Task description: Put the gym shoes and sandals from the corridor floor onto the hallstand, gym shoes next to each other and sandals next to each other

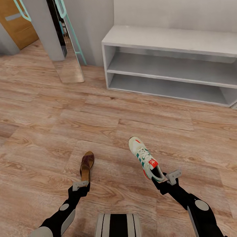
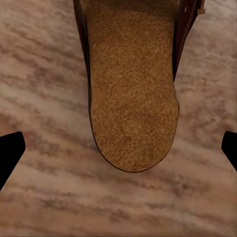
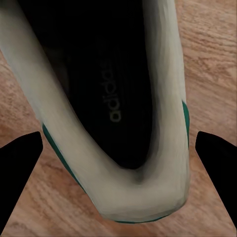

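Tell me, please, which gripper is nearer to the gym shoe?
The right gripper is nearer: it sits right at the heel of the gym shoe. The left gripper is farther off, at the heel of the sandal.

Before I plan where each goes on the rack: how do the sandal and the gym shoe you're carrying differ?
The sandal is brown, slim and flat; the gym shoe is white with green stripes, laced and bulkier. The sandal is at the left gripper and points straight ahead; the gym shoe is at the right gripper and angles left. Both are over the wood floor, heels toward the grippers.
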